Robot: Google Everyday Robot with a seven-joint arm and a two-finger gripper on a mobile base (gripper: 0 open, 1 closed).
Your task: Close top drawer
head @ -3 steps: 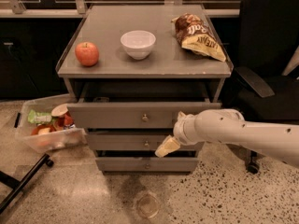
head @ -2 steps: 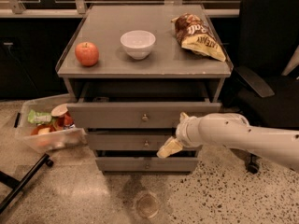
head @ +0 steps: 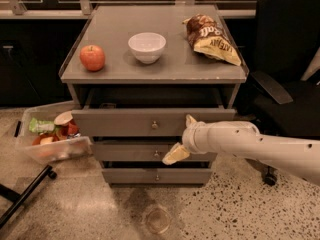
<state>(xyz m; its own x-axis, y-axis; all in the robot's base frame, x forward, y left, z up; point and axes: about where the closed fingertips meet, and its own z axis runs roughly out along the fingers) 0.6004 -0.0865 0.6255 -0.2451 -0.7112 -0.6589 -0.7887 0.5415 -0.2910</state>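
The top drawer point(head: 125, 122) is the highest of three grey drawers in the small cabinet point(head: 75, 91). It is pulled out a bit. There is a dark gap between its back part and the cabinet top. Its little round knob point(head: 155, 125) sits in the middle of the flat front. The drawer is in the same spot as a second ago, so it is still open.

The gripper point(head: 177, 138) is in front of the drawers, just right of the knob. Its two fingers are spread wide apart and hold nothing. One finger point(head: 190, 119) points up in front of the top drawer's front panel. The other points down and left over the middle drawer point(head: 120, 152), close to that drawer's knob. I cannot tell if a finger touches the top drawer. The white arm point(head: 250, 141) comes in from the right. It has slid a tiny bit to the left since the earlier picture.

The bottom drawer point(head: 130, 176) is below. On the cabinet top sit a red apple point(head: 92, 57), a white bowl point(head: 147, 46) and a chip bag point(head: 212, 40). A clear bin point(head: 52, 151) with food lies on the floor to the left. A black chair point(head: 287, 59) stands on the right.
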